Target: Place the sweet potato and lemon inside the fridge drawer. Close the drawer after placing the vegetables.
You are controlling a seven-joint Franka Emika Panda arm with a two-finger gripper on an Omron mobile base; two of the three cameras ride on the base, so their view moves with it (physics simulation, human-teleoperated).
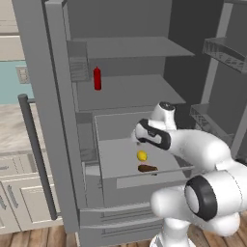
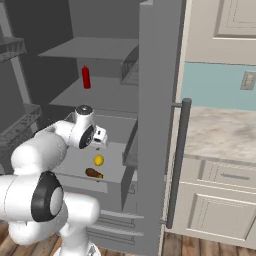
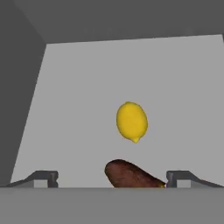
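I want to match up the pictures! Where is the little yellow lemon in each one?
Left base view: the small bright yellow lemon lies in the wide grey fridge drawer, just right of centre, below the arm.
Right base view: left of centre, right of the arm.
Hand view: middle, between the open gripper tips.
Shared landmark: the stubby dark brown sweet potato beside it.

We see the lemon at centre frame, smooth and matt yellow, and below it the sweet potato — dark brown with a faint sheen. The fridge drawer looks like plain matt grey plastic; the robot arm at lower right is glossy white.
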